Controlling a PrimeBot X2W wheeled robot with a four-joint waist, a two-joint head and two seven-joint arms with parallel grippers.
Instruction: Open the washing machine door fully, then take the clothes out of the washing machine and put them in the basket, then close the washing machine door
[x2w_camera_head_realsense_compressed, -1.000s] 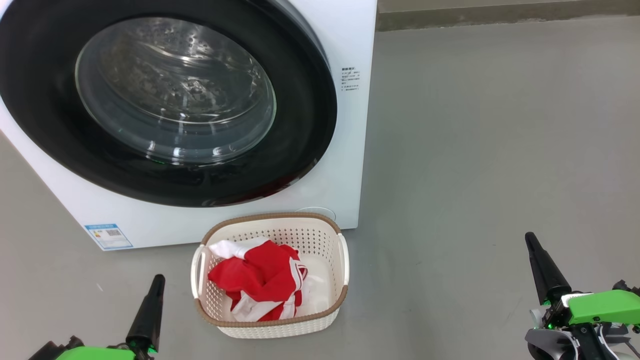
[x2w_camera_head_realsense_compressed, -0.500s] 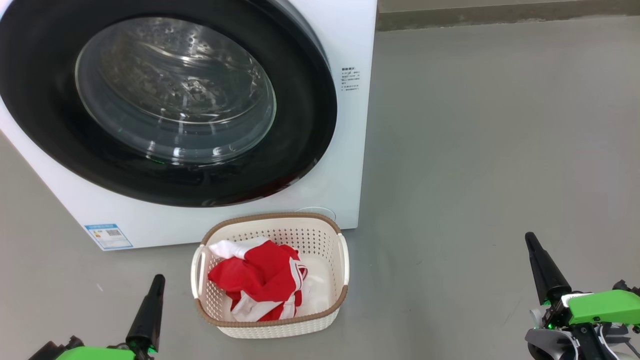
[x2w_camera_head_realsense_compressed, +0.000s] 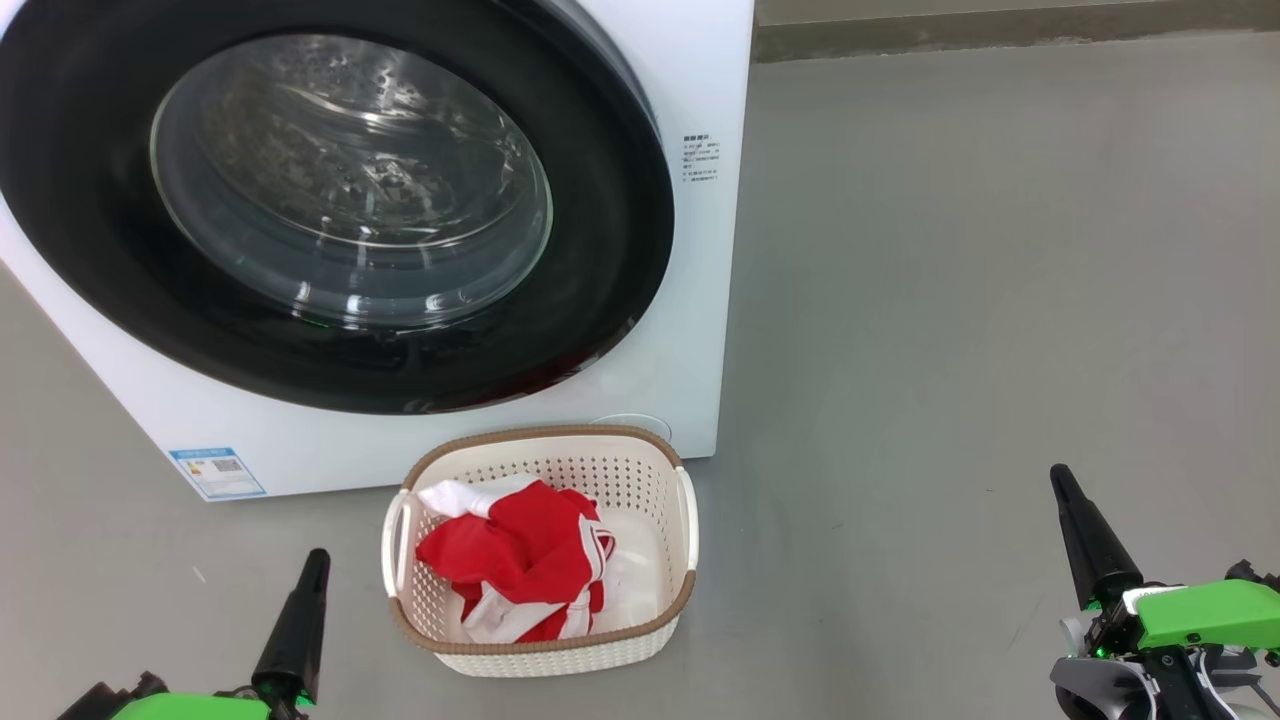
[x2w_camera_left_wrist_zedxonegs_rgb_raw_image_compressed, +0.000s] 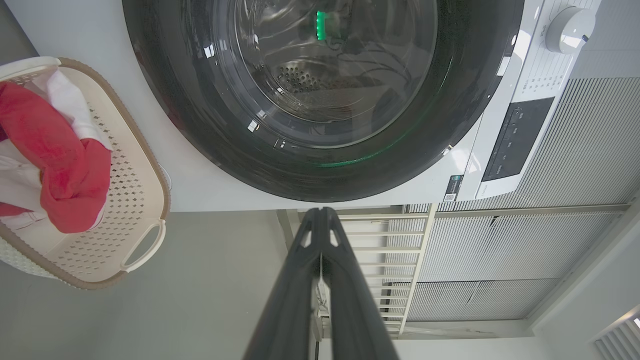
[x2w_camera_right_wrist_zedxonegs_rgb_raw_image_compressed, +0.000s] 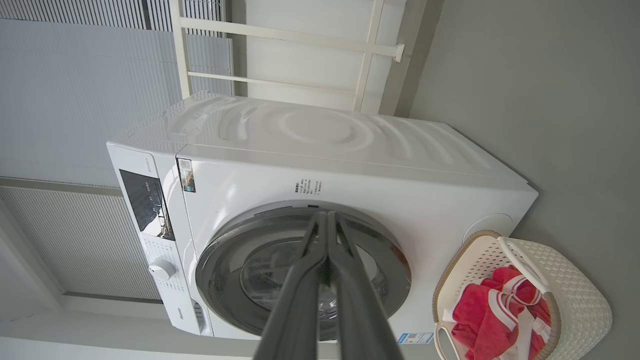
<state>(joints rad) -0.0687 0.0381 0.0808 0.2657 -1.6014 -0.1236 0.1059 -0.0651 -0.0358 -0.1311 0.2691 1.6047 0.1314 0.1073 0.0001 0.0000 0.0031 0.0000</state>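
Now, left gripper (x2w_camera_head_realsense_compressed: 316, 560): low at the robot's left, its two dark fingers pressed together with nothing between them; the left wrist view shows the tips meeting with no gap.
Right gripper (x2w_camera_head_realsense_compressed: 1058, 478): low at the robot's right over bare floor (x2w_camera_head_realsense_compressed: 950, 300), fingers likewise closed and empty.
Basket (x2w_camera_head_realsense_compressed: 560, 655): on the floor between the two grippers, just ahead and to the right of the left fingertip, and well apart from the right one.
Basket axis: the two side handles face left and right, so its long side appears to run across the front of the machine.
Clothes (x2w_camera_head_realsense_compressed: 520, 555): red with white trim, heaped inside the basket toward its left half; none hang over the rim.
Washing machine door (x2w_camera_head_realsense_compressed: 340, 200): beyond the basket, lying flat against the white front of the washing machine (x2w_camera_head_realsense_compressed: 700, 90), no gap visible at its black rim.
Drum: through the glass only bare perforated steel shows; no red inside that I can make out.
Nearer arm: the left, for both basket and door.
Step in hand: by the look of it all three parts are done and both arms are parked.
Remaining doubt: whether the latch has caught cannot be read from here.
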